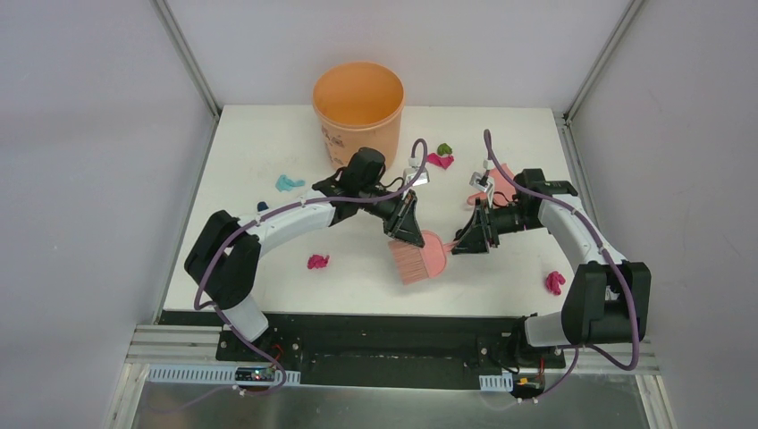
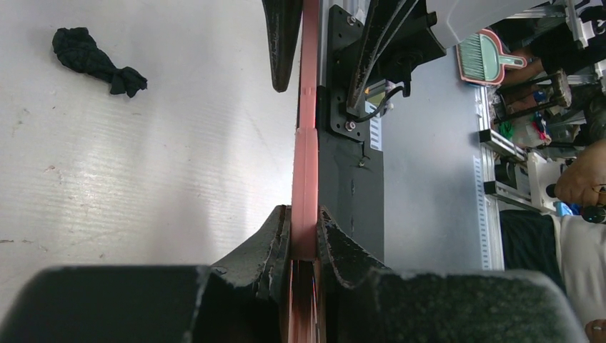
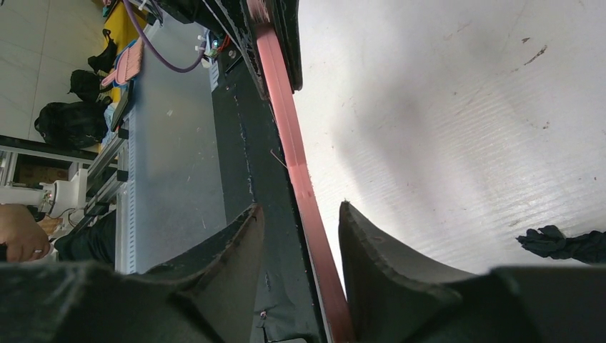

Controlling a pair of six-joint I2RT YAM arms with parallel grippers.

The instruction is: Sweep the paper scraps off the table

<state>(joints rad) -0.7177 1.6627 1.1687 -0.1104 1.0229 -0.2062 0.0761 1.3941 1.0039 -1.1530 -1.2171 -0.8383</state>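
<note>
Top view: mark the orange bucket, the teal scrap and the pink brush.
orange bucket (image 1: 356,134), top view, front outer wall.
teal scrap (image 1: 288,183), top view, middle of the wad.
pink brush (image 1: 410,264), top view, on the bristles.

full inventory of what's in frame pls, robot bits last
table: 1, white, grey walls around it
bucket: 1, orange, far edge, centre
brush: 1, pink, mid-table, between the two arm tips
dustpan: 1, pink, far right, partly hidden
paper scraps: at least 7; three magenta, one each green, teal, dark blue, black; scattered over the table
left gripper: 1, black, shut on the brush
right gripper: 1, black, open, jaws either side of the brush
</note>
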